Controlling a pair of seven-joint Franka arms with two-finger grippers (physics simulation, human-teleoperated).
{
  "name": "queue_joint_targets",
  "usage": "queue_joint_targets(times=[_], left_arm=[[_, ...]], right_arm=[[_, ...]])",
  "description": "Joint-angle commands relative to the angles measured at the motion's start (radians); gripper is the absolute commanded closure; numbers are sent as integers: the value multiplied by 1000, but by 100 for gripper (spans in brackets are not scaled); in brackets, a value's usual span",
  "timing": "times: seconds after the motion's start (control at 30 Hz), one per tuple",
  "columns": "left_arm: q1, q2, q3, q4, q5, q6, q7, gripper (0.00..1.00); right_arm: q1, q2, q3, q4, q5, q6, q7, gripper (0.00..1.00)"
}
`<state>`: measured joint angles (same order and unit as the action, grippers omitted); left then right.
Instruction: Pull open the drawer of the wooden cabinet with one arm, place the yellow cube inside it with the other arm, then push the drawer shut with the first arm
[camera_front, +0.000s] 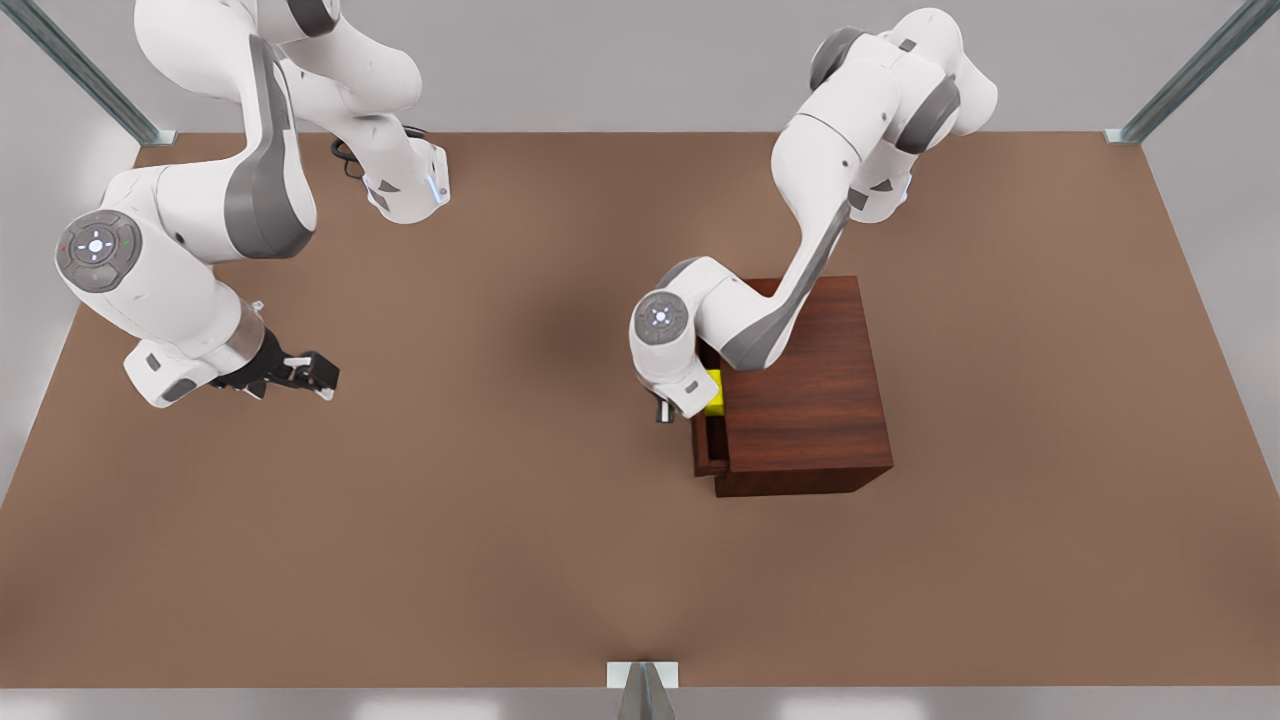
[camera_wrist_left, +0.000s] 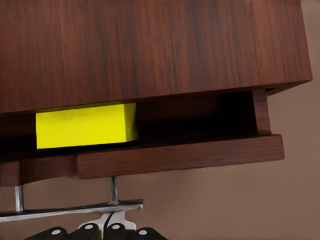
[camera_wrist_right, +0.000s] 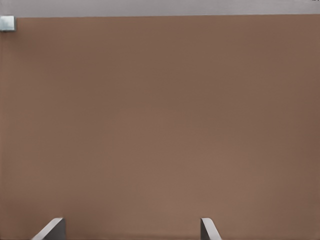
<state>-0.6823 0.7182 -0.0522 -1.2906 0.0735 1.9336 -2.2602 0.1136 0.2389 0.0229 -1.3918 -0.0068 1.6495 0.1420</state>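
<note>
The cube (camera_wrist_left: 85, 125) lies inside the drawer (camera_wrist_left: 180, 156), near the middle of the tray, half under the cabinet (camera_front: 810, 390) top; in the front view a sliver of the cube (camera_front: 714, 392) shows beside the arm's wrist. The drawer (camera_front: 708, 440) stands only partly out of the cabinet (camera_wrist_left: 150, 45), toward the front view's left. The cabinet sits on the worktop (camera_front: 500, 520) right of centre, well clear of every edge.

The left gripper (camera_wrist_left: 100, 232) is just at the drawer's handle (camera_wrist_left: 70, 209), its black knuckles behind the bar; whether its jaws are spread or closed cannot be told. The right gripper (camera_front: 312, 378) waits above the worktop near its left edge, well apart from the cabinet, jaws spread with bare worktop between the fingertips (camera_wrist_right: 50, 230).
</note>
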Motion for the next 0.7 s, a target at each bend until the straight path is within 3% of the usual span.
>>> queue_joint_targets(times=[0.0, 0.5, 0.53, 0.57, 0.67], left_arm=[[1, -6, 0, 1, -3, -62, -61, 79], [43, -16, 0, 8, 8, -147, 33, 79], [41, -14, -5, 33, 6, -147, 33, 67], [36, -14, -8, 76, 8, -137, 31, 0], [82, -39, -26, 159, -1, -145, 189, 0]], right_arm=[[0, -3, 0, 0, 1, -2, -111, 0], [8, -3, 2, -1, 1, -4, -107, 0], [8, -4, 2, 0, 1, -4, -107, 0], [8, -4, 2, -1, 1, -4, -107, 0], [9, -4, 2, -1, 1, -4, -102, 0]])
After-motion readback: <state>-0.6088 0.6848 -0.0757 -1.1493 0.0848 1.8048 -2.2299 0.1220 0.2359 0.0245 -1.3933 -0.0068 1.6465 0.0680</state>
